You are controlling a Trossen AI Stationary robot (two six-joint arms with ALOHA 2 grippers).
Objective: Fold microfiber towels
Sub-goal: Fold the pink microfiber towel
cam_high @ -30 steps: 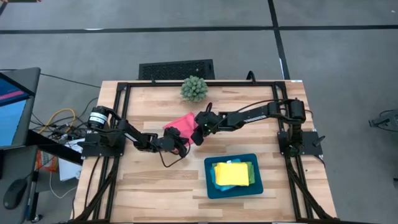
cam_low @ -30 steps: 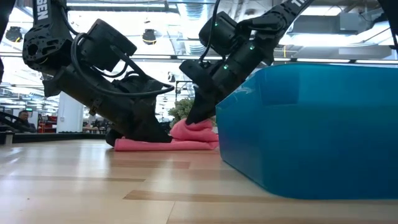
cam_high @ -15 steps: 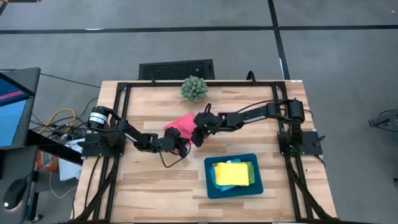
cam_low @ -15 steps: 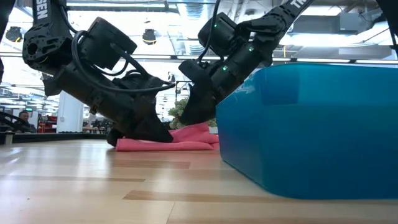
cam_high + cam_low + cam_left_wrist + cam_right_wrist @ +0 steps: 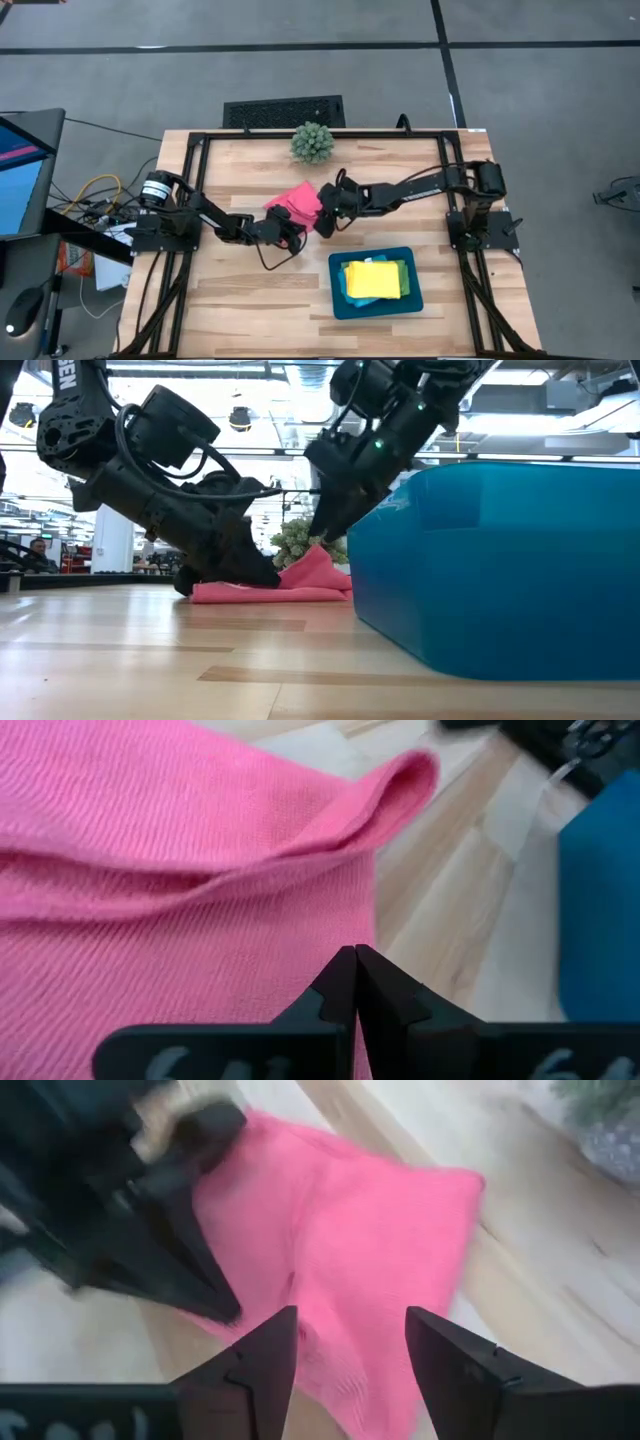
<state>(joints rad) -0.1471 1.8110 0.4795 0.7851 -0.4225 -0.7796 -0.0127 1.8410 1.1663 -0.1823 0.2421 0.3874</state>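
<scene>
since a second ago my right gripper [image 5: 322,226] has let go of the pink towel [image 5: 297,198] and lifted off it, its jaws now standing wide, while the raised fold it held still stands up. from above, i see the pink towel lying on the wooden table [image 5: 240,290] near the middle, just in front of the spiky green plant [image 5: 312,143]; my left gripper [image 5: 291,238] sits at the towel's near edge, my right one at the towel's right side. the teal tray [image 5: 340,298] lies well apart toward the front right, with the yellow towel [image 5: 372,279] on top of the stack in it and a strip of green towel [image 5: 405,278] showing at its right edge. at table height, the pink towel [image 5: 300,582] lies low on the wood with one corner peaked up beside the tray wall [image 5: 500,560]; my left gripper [image 5: 262,575] presses down on it, and my right gripper [image 5: 322,532] hangs above the peak, clear of the cloth. through my left wrist camera the fingers [image 5: 340,988] are shut tight together on the pink cloth [image 5: 150,870], which shows a rolled fold. through my right wrist camera the fingers [image 5: 262,1355] stand apart over the pink towel [image 5: 370,1250], with the left arm's dark gripper [image 5: 224,1306] on its far edge.
</scene>
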